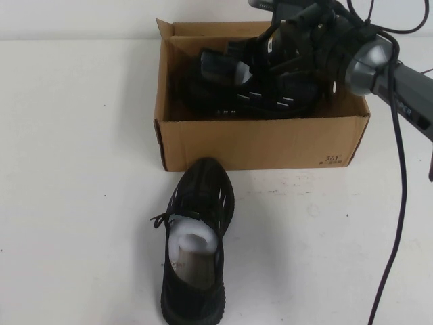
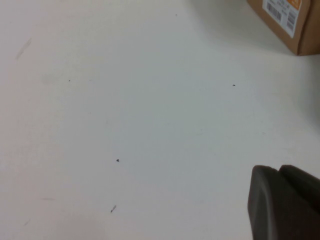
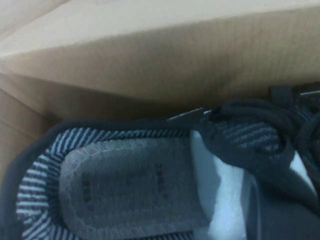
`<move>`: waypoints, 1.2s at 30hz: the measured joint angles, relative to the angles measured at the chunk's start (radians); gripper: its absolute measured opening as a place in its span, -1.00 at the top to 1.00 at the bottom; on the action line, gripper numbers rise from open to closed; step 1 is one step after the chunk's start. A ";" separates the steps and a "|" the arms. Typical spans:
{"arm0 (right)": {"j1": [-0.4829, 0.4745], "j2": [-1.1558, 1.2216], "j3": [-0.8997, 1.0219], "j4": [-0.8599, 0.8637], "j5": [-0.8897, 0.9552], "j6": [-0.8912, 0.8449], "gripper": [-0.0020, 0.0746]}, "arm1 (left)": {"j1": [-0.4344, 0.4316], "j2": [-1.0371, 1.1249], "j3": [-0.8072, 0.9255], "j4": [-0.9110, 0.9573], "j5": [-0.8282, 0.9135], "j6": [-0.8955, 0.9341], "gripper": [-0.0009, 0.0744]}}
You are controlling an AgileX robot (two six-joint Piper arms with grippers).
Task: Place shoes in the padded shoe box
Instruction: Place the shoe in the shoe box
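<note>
One black knit shoe lies on the white table in front of the box, toe toward it, with white paper stuffing in its opening. The brown cardboard shoe box stands at the back centre. The second shoe is inside the box, heel to the left. My right gripper reaches down into the box and is shut on this shoe at its tongue. The right wrist view shows the shoe's grey insole, white paper, the box wall and my right gripper. My left gripper hovers over bare table, shut and empty.
A corner of the box with a white barcode label shows in the left wrist view. The right arm's black cable hangs over the right side of the table. The left arm is out of the high view.
</note>
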State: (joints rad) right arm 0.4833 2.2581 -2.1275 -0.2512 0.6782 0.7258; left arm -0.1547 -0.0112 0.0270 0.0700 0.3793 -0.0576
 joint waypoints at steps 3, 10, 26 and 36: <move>0.000 0.000 0.000 -0.004 -0.002 -0.007 0.89 | 0.000 0.000 0.000 0.000 0.000 0.000 0.99; 0.000 0.004 0.000 -0.030 -0.014 -0.011 0.89 | 0.000 0.000 0.000 0.000 0.000 0.000 0.99; 0.000 0.011 0.000 -0.043 -0.033 -0.119 0.89 | 0.000 0.000 0.000 0.000 0.000 0.000 0.99; 0.000 0.042 -0.001 -0.058 -0.049 -0.131 0.89 | 0.000 0.000 0.000 0.000 0.000 0.000 0.99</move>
State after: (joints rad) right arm 0.4833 2.2999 -2.1289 -0.3094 0.6295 0.5946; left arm -0.1547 -0.0112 0.0270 0.0700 0.3793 -0.0576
